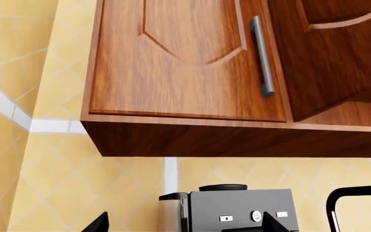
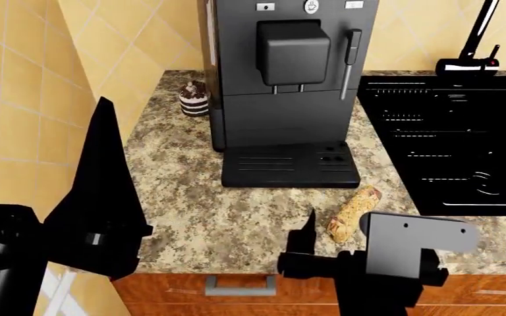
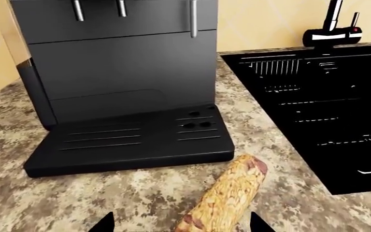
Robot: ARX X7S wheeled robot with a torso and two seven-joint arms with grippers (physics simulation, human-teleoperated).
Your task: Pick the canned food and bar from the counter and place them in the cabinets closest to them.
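The right tool point(image 3: 180, 224) is spread open astride the tan speckled bar point(image 3: 227, 197), which lies low centre on the speckled granite worktop point(image 2: 182, 197) before the black coffee machine point(image 2: 284, 79). The left tool point(image 2: 51, 197), lower left, also gapes, empty.

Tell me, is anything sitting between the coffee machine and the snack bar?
No. In the right wrist view, only bare speckled counter lies between the coffee machine and the bar.

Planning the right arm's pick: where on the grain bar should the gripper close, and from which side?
Grip the bar at its middle, across the narrow width, coming down from above. It lies flat on the counter, angled toward the coffee machine, and the right gripper already straddles its near end, apparently open.
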